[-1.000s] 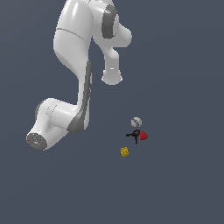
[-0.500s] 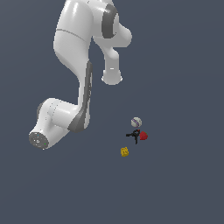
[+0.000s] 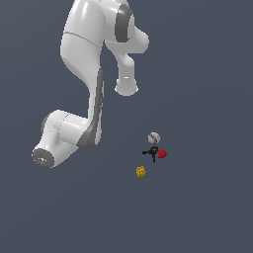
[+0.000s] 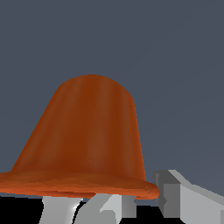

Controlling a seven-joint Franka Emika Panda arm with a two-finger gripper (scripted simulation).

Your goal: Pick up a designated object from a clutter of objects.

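We are seeing the orange-red pot (image 4: pixel 87 140) filling the wrist view right against the gripper (image 4: pixel 127 205), its flared rim nearest the fingers (image 4: pixel 183 199) and its long axis running straight out from them; we cannot tell whether they are pinching it. In the exterior view the pot is hidden, the arm (image 3: pixel 86 54) hanging to the left of the clutter (image 3: pixel 153 153).

Arm (image 3: pixel 84 59) raised; ball (image 3: pixel 153 138), pronged thing (image 3: pixel 152 152), red lump (image 3: pixel 161 153) clustered.
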